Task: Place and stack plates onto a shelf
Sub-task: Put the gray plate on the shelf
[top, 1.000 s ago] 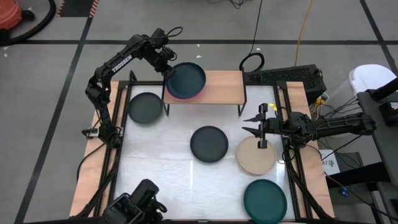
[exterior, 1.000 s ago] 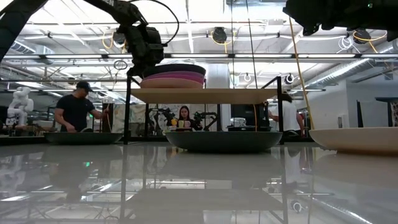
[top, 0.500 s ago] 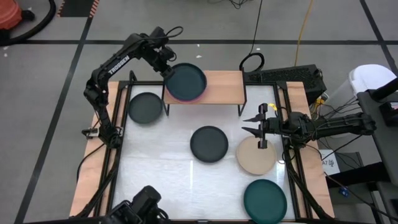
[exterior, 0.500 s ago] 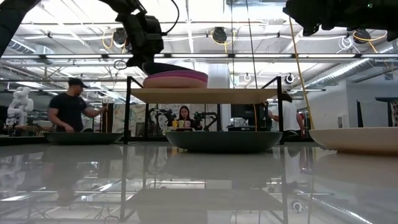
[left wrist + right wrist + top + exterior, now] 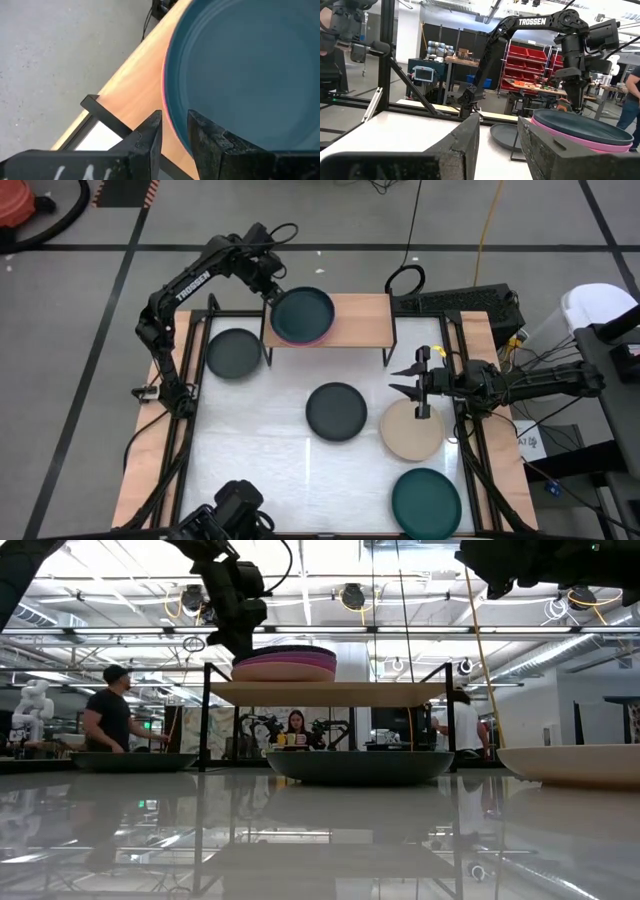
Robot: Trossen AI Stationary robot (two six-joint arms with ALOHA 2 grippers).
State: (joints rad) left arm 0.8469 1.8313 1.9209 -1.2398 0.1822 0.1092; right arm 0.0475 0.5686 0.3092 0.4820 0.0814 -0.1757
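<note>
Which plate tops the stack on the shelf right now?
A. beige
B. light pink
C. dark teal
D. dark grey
C: the dark teal plate lies on top of the pink and purple ones on the shelf, with the left gripper at its rim; the beige plate is on the table.

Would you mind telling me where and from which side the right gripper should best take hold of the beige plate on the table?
Grip the raised rim of the beige plate: it lies flat, shallow and right way up, so only the edge gives the fingers purchase. The right gripper hovers open over its edge nearest the shelf, so coming down from above there, one finger inside the rim and one outside, looks the easiest approach.
</note>
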